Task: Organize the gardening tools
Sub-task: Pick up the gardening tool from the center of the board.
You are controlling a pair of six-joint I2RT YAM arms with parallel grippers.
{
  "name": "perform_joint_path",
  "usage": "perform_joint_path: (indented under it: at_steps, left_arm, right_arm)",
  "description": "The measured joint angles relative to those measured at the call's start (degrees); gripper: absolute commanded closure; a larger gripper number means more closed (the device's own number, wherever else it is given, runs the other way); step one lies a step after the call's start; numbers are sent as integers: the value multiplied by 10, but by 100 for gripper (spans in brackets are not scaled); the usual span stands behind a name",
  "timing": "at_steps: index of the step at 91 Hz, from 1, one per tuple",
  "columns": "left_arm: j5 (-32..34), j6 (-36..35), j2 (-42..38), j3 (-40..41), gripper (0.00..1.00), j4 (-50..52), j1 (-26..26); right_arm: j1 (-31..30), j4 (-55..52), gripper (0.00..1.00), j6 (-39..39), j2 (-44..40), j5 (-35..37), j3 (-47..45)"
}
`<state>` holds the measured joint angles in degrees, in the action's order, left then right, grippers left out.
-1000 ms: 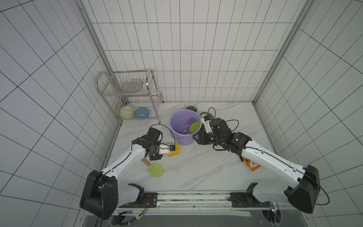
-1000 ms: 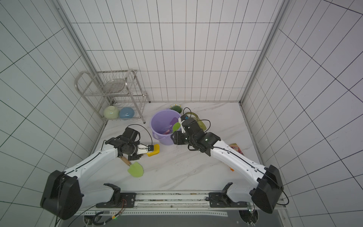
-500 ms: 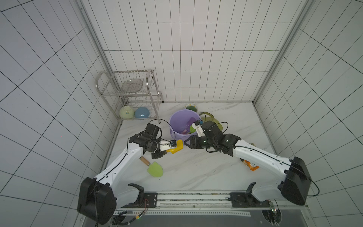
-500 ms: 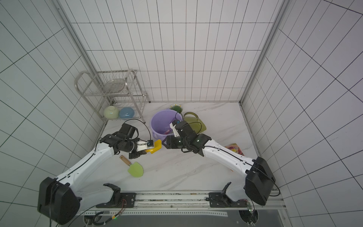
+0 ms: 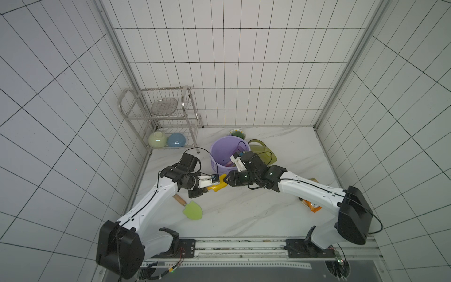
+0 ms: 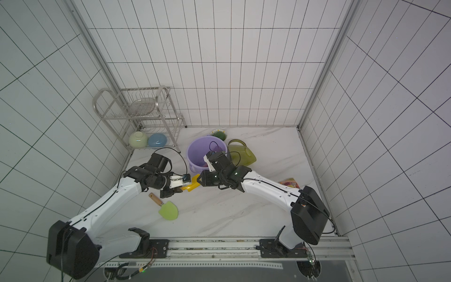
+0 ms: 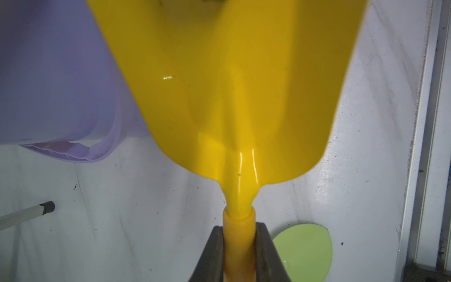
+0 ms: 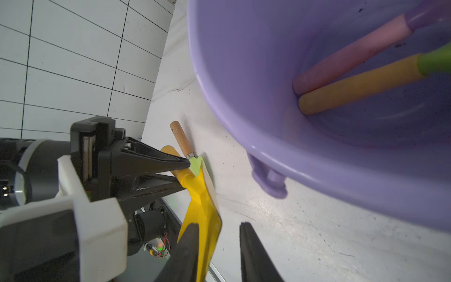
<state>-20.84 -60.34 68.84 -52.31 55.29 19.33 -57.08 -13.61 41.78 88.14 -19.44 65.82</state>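
Two trowels (image 8: 353, 56) in bucket (image 5: 214, 146); my left claw (image 7: 239, 229) pinches yellow trowel (image 7: 231, 85), right claw (image 8: 219, 227) spread round its blade; pale-green trowel (image 5: 192, 210), watering can (image 5: 264, 152) not yet stowed.

top views: overhead, far | wrist views: close, both showing yellow trowel (image 7: 231, 97) (image 8: 202, 207)

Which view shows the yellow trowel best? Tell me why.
Left wrist: the yellow trowel fills it, blade face-on, handle clamped in the left gripper. Right wrist shows it edge-on between the right gripper's open jaws. Both top views show a small yellow patch.
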Motion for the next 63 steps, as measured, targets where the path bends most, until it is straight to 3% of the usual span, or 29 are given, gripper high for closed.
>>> perform_joint_path:
  at_steps: [40, 63]
  left_arm:
    - [6, 2, 0, 0, 77, -2, 0]
    - [6, -3, 0, 0, 46, -1, 4]
  right_arm:
    - [-9, 9, 99, 8, 7, -4, 5]
    - [-11, -25, 100, -23, -1, 14, 10]
